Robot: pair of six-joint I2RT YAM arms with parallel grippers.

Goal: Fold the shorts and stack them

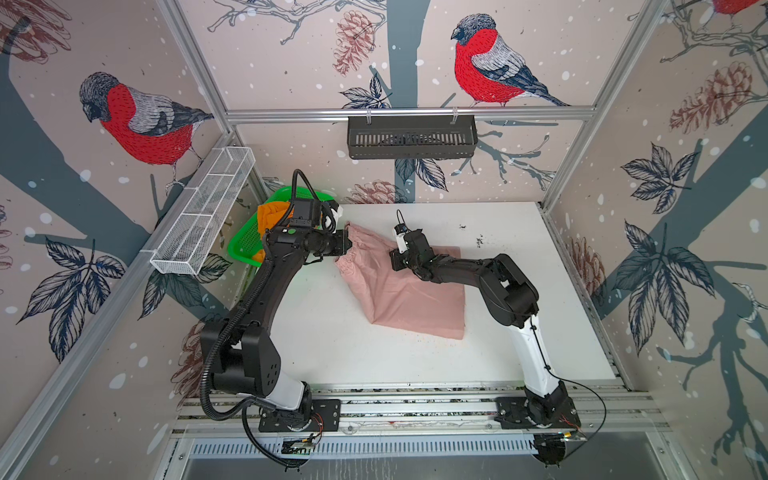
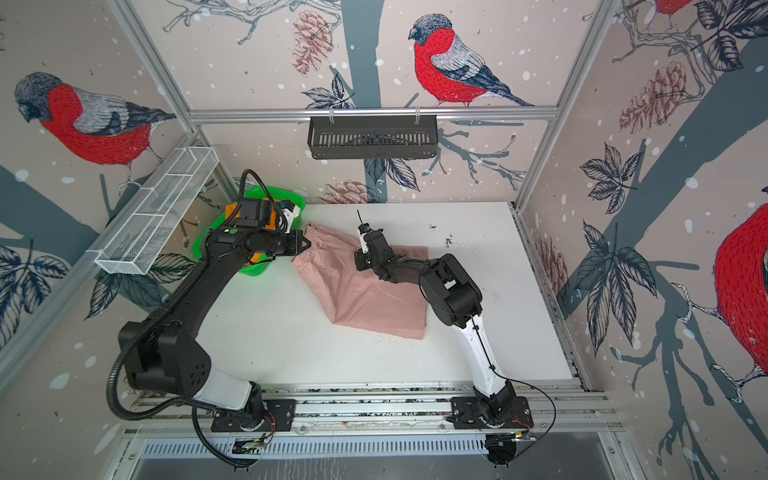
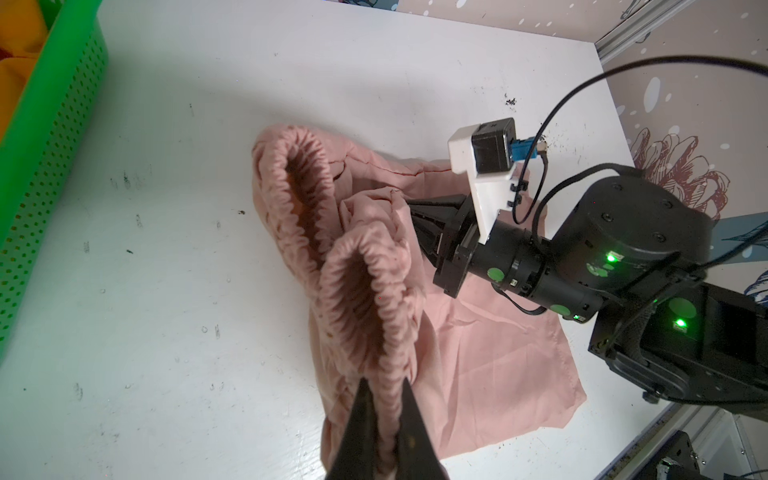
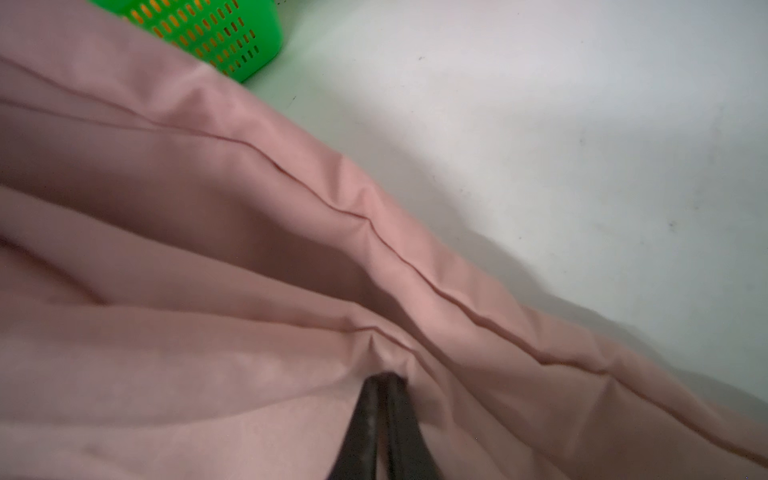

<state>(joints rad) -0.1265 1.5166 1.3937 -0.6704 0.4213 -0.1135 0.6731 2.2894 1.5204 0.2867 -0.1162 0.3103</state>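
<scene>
Your left hand point(image 3: 385, 388) is clamped on the gathered waistband point(image 3: 365, 299) of the pink shorts point(image 1: 407, 291), both fingers tight against the elastic and lifting that end off the bench point(image 1: 519, 299). Your right hand point(image 4: 384, 379) has its fingers almost together with a pucker of pink cloth at their tips, so it reads as a pinch on the body of the pink shorts just past the waistband; how much cloth sits between them can't be told. The two hands are near each other at the same end of the garment. The long axis runs from the raised waistband at the far left, by the left hand, diagonally down to the leg hems lying flat toward the near right, under the right arm. So the free end lies away from both hands, and the right arm is the nearer one to it. The waistband mouth gapes and is twisted, so probably you are at the straightening step, no fold made yet. The orange shorts point(image 1: 268, 216) sit in the green basket point(image 1: 245, 245) behind the left arm, untouched, nearer the left hand, well apart from the right
</scene>
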